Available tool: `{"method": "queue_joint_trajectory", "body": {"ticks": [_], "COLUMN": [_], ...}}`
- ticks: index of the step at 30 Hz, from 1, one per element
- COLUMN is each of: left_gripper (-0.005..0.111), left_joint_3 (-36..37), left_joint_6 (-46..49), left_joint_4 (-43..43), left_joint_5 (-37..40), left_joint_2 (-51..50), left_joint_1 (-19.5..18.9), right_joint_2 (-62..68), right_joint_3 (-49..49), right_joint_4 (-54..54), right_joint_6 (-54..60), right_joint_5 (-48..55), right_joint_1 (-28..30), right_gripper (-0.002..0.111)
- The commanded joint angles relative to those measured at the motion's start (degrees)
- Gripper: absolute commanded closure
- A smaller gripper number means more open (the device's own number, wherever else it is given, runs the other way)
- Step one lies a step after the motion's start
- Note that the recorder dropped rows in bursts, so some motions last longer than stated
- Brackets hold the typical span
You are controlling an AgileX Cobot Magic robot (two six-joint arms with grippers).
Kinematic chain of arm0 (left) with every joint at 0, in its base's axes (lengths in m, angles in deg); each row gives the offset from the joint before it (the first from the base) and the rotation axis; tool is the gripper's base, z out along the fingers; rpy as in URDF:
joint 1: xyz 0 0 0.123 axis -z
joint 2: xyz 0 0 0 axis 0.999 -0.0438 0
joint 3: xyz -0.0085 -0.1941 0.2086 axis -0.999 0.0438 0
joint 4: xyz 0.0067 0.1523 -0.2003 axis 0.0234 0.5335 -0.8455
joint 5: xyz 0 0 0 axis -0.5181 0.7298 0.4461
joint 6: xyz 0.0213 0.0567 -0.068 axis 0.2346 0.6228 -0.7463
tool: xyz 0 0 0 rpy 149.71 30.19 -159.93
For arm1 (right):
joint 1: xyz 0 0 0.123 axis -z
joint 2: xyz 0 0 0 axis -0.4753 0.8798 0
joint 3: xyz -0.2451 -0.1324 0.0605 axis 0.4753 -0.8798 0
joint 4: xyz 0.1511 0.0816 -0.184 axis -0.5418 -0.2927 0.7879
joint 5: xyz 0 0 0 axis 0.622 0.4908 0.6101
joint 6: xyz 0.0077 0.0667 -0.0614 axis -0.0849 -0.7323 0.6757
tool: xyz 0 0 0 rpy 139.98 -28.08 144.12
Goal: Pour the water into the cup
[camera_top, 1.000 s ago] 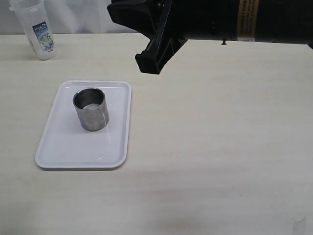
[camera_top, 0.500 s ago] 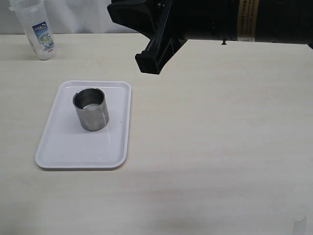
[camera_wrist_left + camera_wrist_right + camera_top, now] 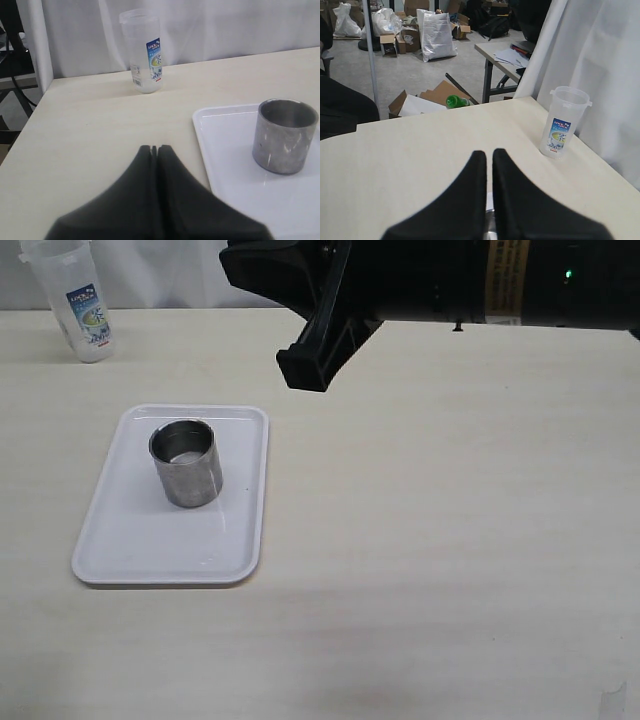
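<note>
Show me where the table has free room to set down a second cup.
Widest bare patch: the table right of the tray in the exterior view, up to the near edge. A smaller strip lies between the jug and the tray's far rim. The tray in front of the cup is bare too. Crowded: the far middle, covered by the black arm.

A small green light (image 3: 568, 274) had come on along the black arm (image 3: 430, 280) at the far side of the scene, just right of its tan band (image 3: 508, 280); that spot was dark before.
</note>
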Motion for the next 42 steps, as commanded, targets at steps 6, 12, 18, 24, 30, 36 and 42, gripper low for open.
{"method": "queue_joint_trajectory", "body": {"ticks": [6,12,18,24,30,36,42], "left_gripper": [0.107,0.107,0.107,0.107,0.107,0.107,0.107], "left_joint_3": [0.19,0.19,0.19,0.19,0.19,0.19,0.19], "left_joint_6": [0.01,0.01,0.01,0.01,0.01,0.01,0.01], "left_joint_4": [-0.19,-0.19,-0.06,-0.06,-0.06,-0.06,-0.06], "left_joint_5": [-0.23,-0.23,-0.27,-0.27,-0.27,-0.27,-0.04], "left_joint_2": [0.14,0.14,0.14,0.14,0.14,0.14,0.14], "left_joint_1": [-0.14,-0.14,-0.14,-0.14,-0.14,-0.14,-0.14], "right_joint_2": [-0.35,-0.35,-0.35,-0.35,-0.35,-2.68,-15.01], "right_joint_3": [-0.27,-0.27,-0.27,-0.27,-0.27,-5.71,-20.62], "right_joint_4": [-0.55,-0.55,-0.55,-0.57,-0.57,-26.66,-54.82], "right_joint_6": [-0.04,-0.04,-0.04,-0.04,0.94,25.94,56.65], "right_joint_5": [0.08,0.08,0.08,0.54,0.74,2.03,1.92], "right_joint_1": [0.11,0.11,0.11,0.11,0.11,-0.02,-0.02], "right_gripper": [0.104,0.104,0.104,0.104,0.104,0.104,0.104]}}
